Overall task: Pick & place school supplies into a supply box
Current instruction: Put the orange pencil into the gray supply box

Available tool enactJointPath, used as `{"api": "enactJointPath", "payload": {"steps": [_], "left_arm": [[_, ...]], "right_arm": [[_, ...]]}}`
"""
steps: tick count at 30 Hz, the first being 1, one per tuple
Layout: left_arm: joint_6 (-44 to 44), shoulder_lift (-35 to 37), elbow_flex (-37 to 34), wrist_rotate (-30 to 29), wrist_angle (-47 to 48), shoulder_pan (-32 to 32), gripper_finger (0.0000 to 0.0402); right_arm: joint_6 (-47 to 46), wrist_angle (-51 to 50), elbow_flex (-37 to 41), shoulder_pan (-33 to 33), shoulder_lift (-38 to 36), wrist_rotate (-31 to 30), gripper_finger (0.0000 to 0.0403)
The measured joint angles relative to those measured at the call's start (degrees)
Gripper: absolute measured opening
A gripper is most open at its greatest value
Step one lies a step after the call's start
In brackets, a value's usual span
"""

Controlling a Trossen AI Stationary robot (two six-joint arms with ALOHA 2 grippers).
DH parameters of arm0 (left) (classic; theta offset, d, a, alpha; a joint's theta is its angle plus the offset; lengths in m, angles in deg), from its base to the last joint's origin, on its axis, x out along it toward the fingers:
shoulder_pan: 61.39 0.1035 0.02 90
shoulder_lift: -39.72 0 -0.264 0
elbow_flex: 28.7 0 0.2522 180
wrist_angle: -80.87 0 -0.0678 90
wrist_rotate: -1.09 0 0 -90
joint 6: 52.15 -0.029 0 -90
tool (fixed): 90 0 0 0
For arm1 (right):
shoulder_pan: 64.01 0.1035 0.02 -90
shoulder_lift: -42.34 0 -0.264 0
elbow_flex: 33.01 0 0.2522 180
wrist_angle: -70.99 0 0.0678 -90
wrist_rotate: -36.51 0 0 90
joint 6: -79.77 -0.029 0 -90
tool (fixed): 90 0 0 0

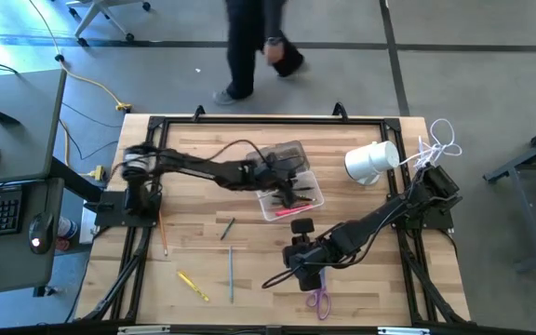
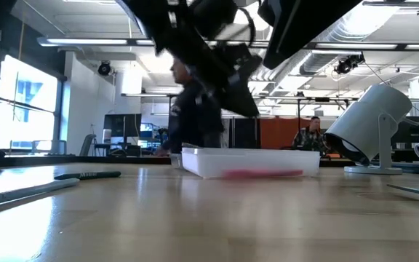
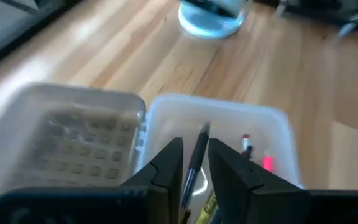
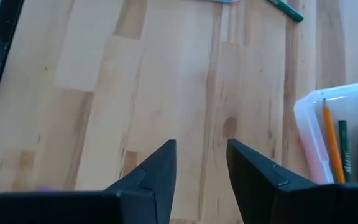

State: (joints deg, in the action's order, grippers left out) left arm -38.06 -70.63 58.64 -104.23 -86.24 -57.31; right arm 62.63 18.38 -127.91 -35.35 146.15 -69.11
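Supply box [image 1: 291,194] sat open on the desk [image 1: 194,242], directly under the left claw [image 3: 195,163], which was part open and empty above a thin dark pen [image 3: 196,158] lying in the tray. Other pens and a pink item lay inside already. Right claw [image 4: 201,163] hung released over bare desk, purple scissors [image 1: 317,300] just beside it. Judged: pens light, stiff, smooth, liable to roll; grip mid-shaft across the barrel. Scissors: pinch at the closed blades or pivot.
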Motion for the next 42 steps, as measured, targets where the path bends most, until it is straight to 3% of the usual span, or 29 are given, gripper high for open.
{"api": "enactJointPath", "payload": {"steps": [4, 11, 15, 21, 26, 34, 42], "left_arm": [[-0.8, 8.9, 0.0, 1.4, 12.2, 0.0, 0.0096], [1.6, 25.4, 0.0, 9.1, 42.5, 0.0, 0.0076], [9.8, 30.9, 0.0, 11.9, 59.0, -0.3, 0.0068], [25.5, 31.7, -0.3, 7.3, 79.5, -6.6, 0.0062], [37.3, 31.1, -4.4, 6.2, 79.9, -15.5, 0.0071], [55.0, 31.3, -14.7, 15.5, 73.8, -28.7, 0.0094], [79.7, 31.3, -25.8, 16.2, 67.0, -36.8, 0.0112]], "right_arm": [[0.0, 0.1, 0.0, 0.0, 0.0, -0.6, 0.0126], [0.0, 0.2, 0.0, 0.0, 0.0, -4.0, 0.0126], [0.0, 0.2, 0.0, -0.2, 0.0, -6.2, 0.0126], [0.0, 1.4, 0.0, -0.2, 0.0, -6.4, 0.0126], [0.1, 1.9, 0.0, -0.2, 0.0, -6.4, 0.0126], [0.6, 1.9, 0.0, -0.2, 0.0, -5.5, 0.0126], [3.1, 1.9, 0.0, -0.2, 0.0, -5.5, 0.0126]]}}
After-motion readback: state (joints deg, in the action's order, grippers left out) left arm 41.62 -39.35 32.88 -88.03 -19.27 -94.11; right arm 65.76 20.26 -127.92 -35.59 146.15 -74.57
